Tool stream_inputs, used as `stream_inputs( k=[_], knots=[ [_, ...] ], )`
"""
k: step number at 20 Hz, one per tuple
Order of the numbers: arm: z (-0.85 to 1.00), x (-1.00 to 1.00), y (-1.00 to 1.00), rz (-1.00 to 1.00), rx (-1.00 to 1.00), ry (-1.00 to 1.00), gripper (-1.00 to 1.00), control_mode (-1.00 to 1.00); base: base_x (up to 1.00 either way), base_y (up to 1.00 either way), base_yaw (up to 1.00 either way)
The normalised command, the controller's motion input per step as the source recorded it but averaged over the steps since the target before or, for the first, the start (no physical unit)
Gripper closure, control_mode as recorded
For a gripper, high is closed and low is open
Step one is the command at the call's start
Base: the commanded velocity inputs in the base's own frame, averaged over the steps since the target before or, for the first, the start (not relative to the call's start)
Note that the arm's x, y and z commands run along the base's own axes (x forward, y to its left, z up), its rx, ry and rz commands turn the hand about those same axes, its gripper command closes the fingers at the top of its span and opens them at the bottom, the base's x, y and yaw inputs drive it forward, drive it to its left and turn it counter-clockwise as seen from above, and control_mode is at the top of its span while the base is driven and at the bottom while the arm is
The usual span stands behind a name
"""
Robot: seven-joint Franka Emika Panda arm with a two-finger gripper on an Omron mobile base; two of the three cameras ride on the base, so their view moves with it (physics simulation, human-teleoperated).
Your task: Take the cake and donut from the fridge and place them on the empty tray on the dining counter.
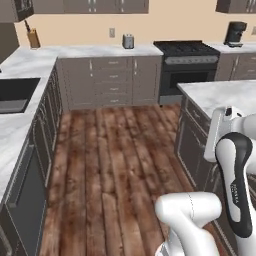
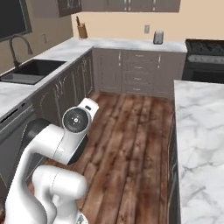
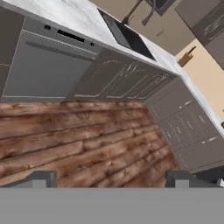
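Marble wall counter (image 1: 75, 51), toaster (image 1: 128, 41), knife block (image 1: 33, 38) (far corner)

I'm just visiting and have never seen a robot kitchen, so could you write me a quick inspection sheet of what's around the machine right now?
Surface: dining counter, marble top, bare where it shows; wooden plank floor in front of the robot.
Job's things: nothing seen of the cake, donut, fridge or tray.
Clutter: knife block and toaster on the wall counter; coffee machine right of the stove.
Grippers: gripper open, holding nothing, pointed at the floor and lower cabinets.
Cables: nothing seen.
Surroundings: sink with faucet on the left, grey cabinets, dishwasher.
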Motion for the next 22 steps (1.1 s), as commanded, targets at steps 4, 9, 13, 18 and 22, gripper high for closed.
stream_inputs(
  k=[4, 9, 13, 18, 22],
  knots=[
    [0.00, 0.00, 0.00, 0.00, 0.00, 0.00, -1.00, 1.00, 1.00, 0.00, 0.00],
    [0.00, 0.00, 0.00, 0.00, 0.00, 0.00, -1.00, 1.00, 1.00, 0.00, 0.00],
    [0.00, 0.00, 0.00, 0.00, 0.00, 0.00, -1.00, 1.00, 1.00, 0.00, 0.00],
    [0.00, 0.00, 0.00, 0.00, 0.00, 0.00, -1.00, 1.00, 1.00, 0.00, 0.00],
    [0.00, 0.00, 0.00, 0.00, 0.00, 0.00, -1.00, 1.00, 1.00, -0.01, 0.00]
  ],
)
